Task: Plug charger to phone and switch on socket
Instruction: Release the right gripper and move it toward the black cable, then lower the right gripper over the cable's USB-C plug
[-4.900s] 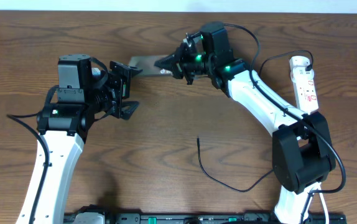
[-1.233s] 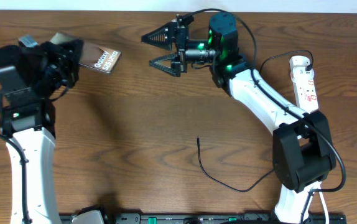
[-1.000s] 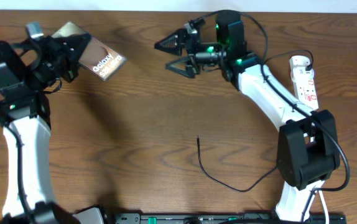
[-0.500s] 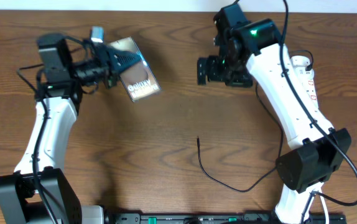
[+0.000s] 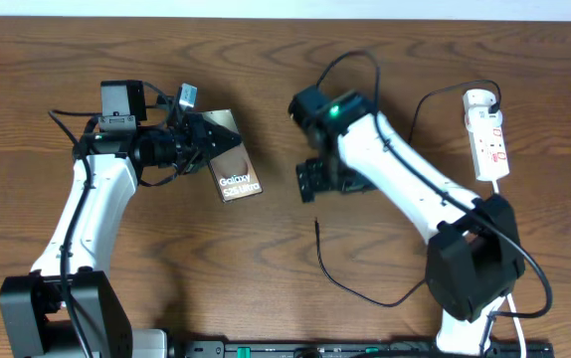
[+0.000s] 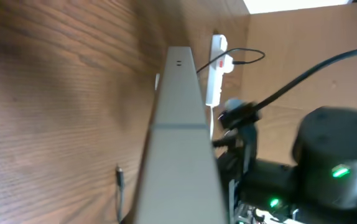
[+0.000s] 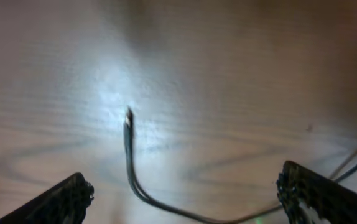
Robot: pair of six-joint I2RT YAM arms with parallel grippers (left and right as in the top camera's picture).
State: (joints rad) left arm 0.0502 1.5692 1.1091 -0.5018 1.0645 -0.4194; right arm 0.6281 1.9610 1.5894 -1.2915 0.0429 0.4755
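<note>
Right wrist: charger tip [image 7: 128, 119] beneath spread right claw [image 7: 188, 190].

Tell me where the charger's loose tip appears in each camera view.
Overhead: charger tip at centre, just below the right gripper.
Left wrist: charger tip bottom left, left of the phone held edge-on.
Right wrist: left of centre, pointing up.
Shared landmark: socket, at overhead's right edge and left wrist's top centre; not in right wrist.

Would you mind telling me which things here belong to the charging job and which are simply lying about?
Job: phone, charger cable, socket strip.
Not part: right arm's own black wiring, black rail along the near edge.
</note>
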